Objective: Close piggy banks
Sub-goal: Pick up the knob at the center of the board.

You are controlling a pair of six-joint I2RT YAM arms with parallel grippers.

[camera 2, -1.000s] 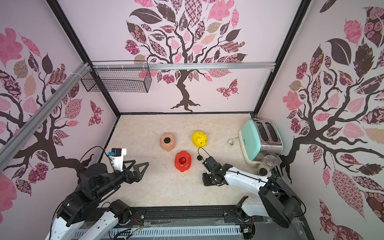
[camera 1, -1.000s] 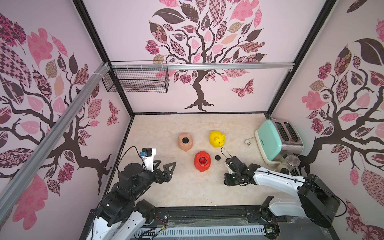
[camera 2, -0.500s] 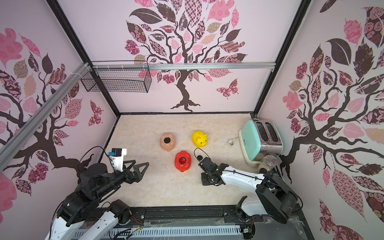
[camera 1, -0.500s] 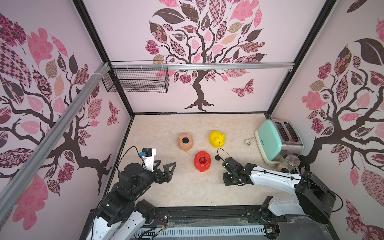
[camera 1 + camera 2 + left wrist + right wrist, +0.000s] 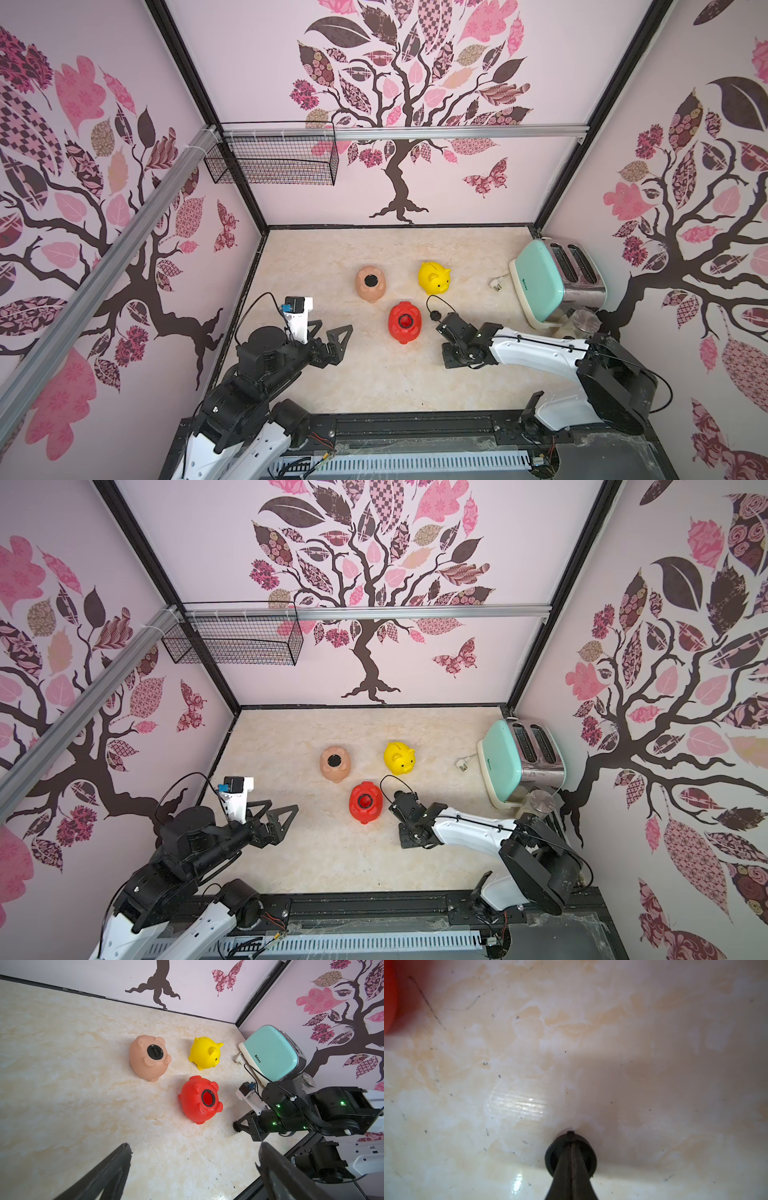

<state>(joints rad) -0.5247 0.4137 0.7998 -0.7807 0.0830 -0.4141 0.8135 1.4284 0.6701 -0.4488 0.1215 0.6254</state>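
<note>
**Bench (image 5: pixel 374 386) contents:** three piggy banks grouped at centre, near one another, none touching.

1. Peach-pink pig (image 5: pixel 148 1057): far-left of the group, lying belly up. A black fitted plug (image 5: pixel 154 1052) sits in its belly hole.
2. Red pig (image 5: pixel 198 1101): nearest of the three, belly up. Its belly hole is open and edged by a black ring. Only red interior shows inside.
3. Yellow pig (image 5: pixel 204 1054): far-right of the group, standing on its feet with the coin slot upward. Its belly hole faces the bench and is hidden.

**Right claw (image 5: pixel 571 1145):** closed, pinching a loose plug (image 5: pixel 551 1159) across its centre. It is low at the bench, just right of the red pig and clear of it.
- Whether the plug rests on the bench or hangs just above it cannot be told.
- In both top views the arm's own body covers the fingertips and the plug.
- In the right wrist view the red pig is only a blurred sliver, cut off at the frame edge.

**Left claw (image 5: pixel 336 324):** jaws spread wide, holding nothing, over the near-left bench and well apart from the pigs.

**Other containers:**
- A wire basket (image 5: pixel 270 160) hangs on the far-left wall.
- A mint-green toaster (image 5: pixel 540 278) stands at far right, its two slots dark inside.
- A clear jar (image 5: pixel 584 322) stands just beside the toaster on its near side, partly behind the right arm. Its contents cannot be made out.
</note>
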